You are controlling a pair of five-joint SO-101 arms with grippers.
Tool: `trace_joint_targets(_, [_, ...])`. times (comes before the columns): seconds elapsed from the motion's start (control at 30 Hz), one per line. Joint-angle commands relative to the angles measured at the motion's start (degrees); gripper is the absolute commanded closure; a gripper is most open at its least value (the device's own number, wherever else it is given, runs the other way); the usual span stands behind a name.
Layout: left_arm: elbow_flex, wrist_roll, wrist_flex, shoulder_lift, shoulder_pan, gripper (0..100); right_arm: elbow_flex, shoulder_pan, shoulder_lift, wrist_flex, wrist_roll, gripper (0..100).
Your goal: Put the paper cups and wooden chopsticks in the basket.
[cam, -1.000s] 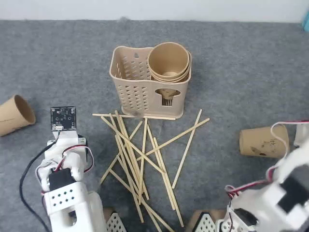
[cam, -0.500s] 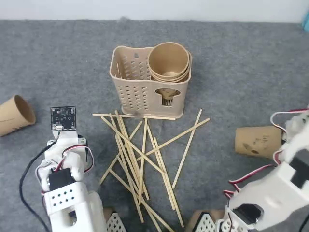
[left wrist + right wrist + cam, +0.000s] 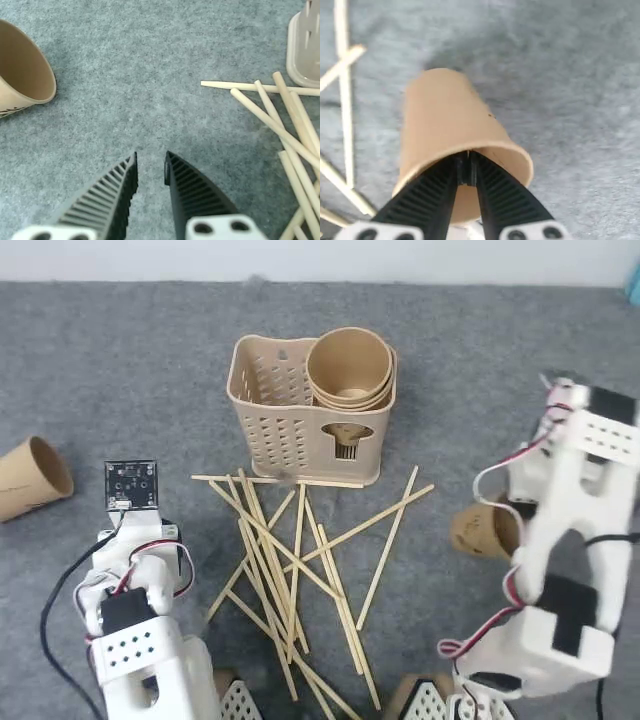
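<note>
My right gripper is shut with both fingers inside the mouth of a brown paper cup. In the high view this cup lies on the grey carpet, right of the chopstick pile. Several wooden chopsticks lie crossed in front of the beige basket, which holds stacked paper cups in its right half. Another paper cup lies on its side at the far left. My left gripper sits low over bare carpet, narrowly open and holding nothing, with that cup and the chopsticks to either side.
The left arm stands at the front left, the right arm rises at the right. A basket corner shows in the left wrist view. Chopsticks lie beside the right-hand cup. Open carpet lies behind and to both sides of the basket.
The right arm has swung up and toward the basket, and the cup now lies farther left. The left arm has not moved.
</note>
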Motion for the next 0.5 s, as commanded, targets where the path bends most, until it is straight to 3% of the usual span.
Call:
trace_joint_targets(0.0, [-0.22,-0.44,-1.05,-1.14,0.09,91,-2.90,-6.02,-4.97,2.59,-3.16,99.1])
trace_joint_targets(0.13, [-0.22,-0.44,-1.05,-1.14,0.09,91,-2.99,-9.45,-8.57,2.86,-3.16,99.1])
trace_joint_targets(0.47, [0.75,-0.53,-3.34,-1.14,0.09,91,-2.73,-9.45,-20.88,3.91,-3.16,98.8])
